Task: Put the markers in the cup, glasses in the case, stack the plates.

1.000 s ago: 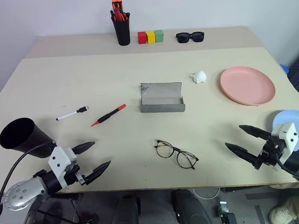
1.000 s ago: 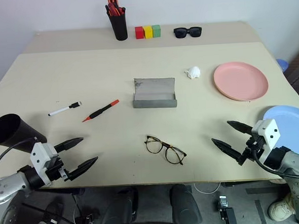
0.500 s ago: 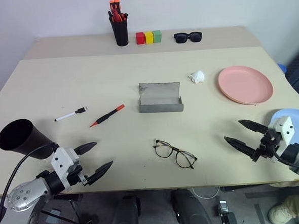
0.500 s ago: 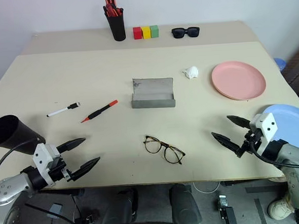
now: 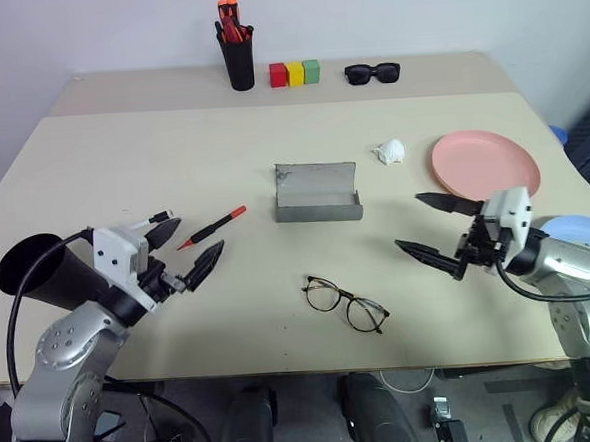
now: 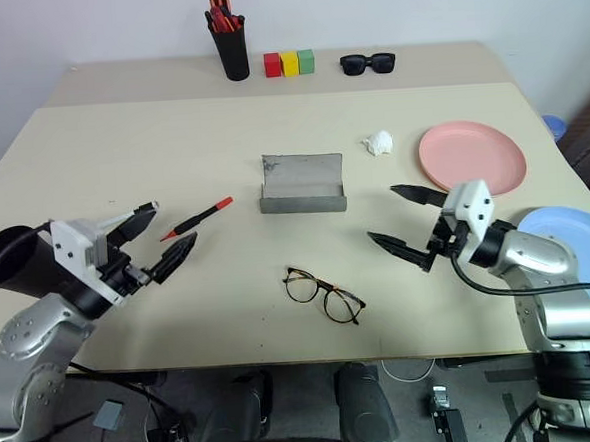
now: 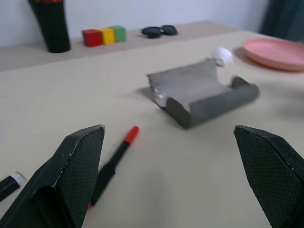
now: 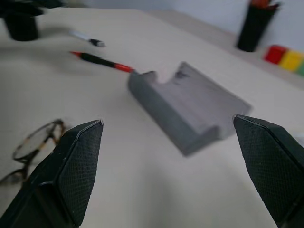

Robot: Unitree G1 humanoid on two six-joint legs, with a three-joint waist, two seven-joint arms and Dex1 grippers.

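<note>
from the head views, the left end effector (image 5: 185,256) hangs fingers apart just beside the red-capped marker (image 5: 213,227), with the black cup (image 5: 40,274) behind its wrist, while the right end effector (image 6: 400,218), also spread, hovers between the open grey case (image 6: 303,183) and the pink plate (image 6: 473,158), the glasses (image 6: 326,295) nearer the desk (image 6: 170,138) edge. the left wrist view shows the marker by one finger and the case ahead. the right wrist view shows the case between its fingers, glasses beside one.

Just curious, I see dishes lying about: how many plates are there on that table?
2. The pink plate lies toward the far right of the table. The light blue plate sits at the near right edge, partly hidden behind the robot's right arm.
</note>
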